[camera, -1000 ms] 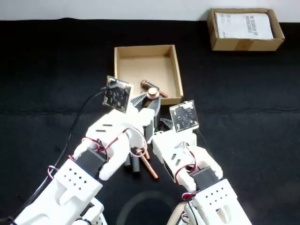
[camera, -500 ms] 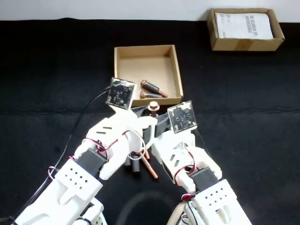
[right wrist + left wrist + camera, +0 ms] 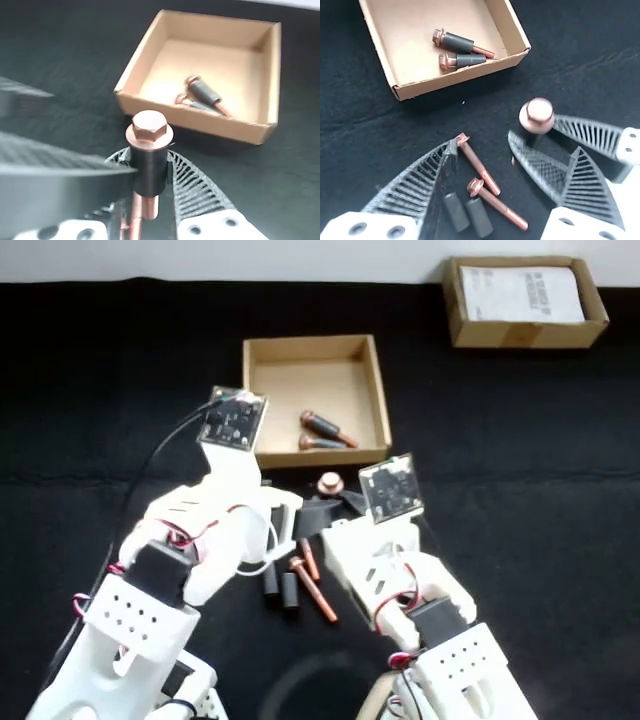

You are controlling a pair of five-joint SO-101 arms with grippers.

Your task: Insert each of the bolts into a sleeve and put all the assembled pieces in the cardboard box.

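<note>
The left arm swings back and to its own left, and its claw [image 3: 482, 142] comes away from the sleeved bolt [image 3: 330, 483] and now stands spread wide. The sleeved bolt, a second ago over the near wall of the cardboard box [image 3: 248, 390], now stands upright just in front of it, gripped by the right claw [image 3: 149, 167] alone. Two loose bolts [image 3: 306, 562] and two sleeves [image 3: 280, 587] on the desk [image 3: 520, 540] come out from under the left arm.

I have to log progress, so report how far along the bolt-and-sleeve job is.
Done: two assembled pieces lie in the cardboard box. In hand: the right gripper holds a third sleeved bolt upright, just short of the box. Remaining: two bare bolts and two sleeves lie on the table near the open left gripper, yet to be joined and boxed.
</note>
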